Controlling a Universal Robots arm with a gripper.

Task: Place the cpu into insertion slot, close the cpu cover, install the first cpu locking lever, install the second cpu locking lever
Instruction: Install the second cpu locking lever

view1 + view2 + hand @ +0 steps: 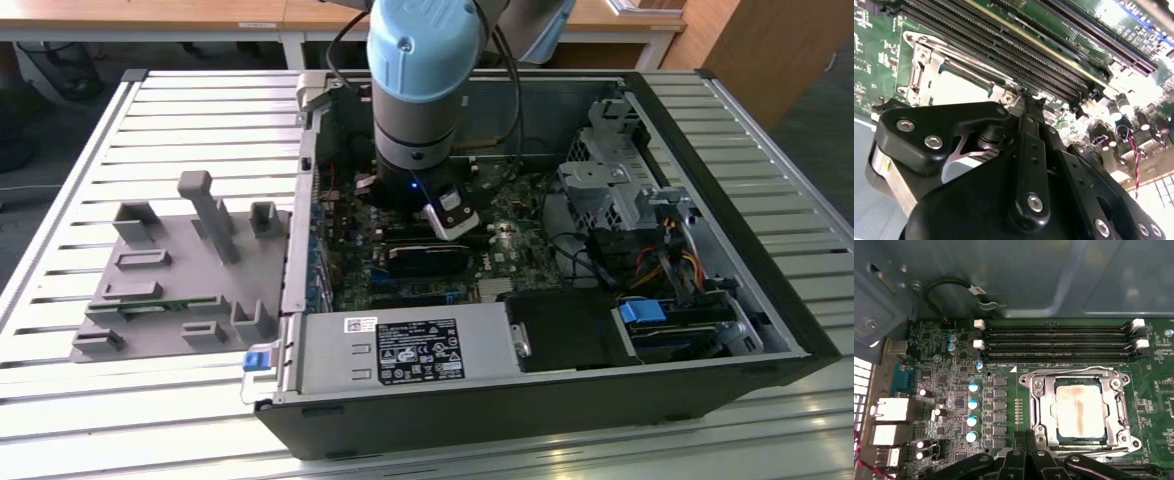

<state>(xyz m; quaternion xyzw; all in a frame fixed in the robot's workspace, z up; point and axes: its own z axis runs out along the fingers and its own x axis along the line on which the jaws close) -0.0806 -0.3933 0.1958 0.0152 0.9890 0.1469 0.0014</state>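
The cpu lies flat in the socket under the closed cover, its silver-tan top showing through the square window in the first wrist view. The gripper hangs just beside the socket's edge, next to a bank of memory slots; its fingers look drawn together with nothing between them. All of this sits inside the open case, on the motherboard.

In the second wrist view the black metal gripper hides most of the silver-tan square cpu, its fingertips blurred.
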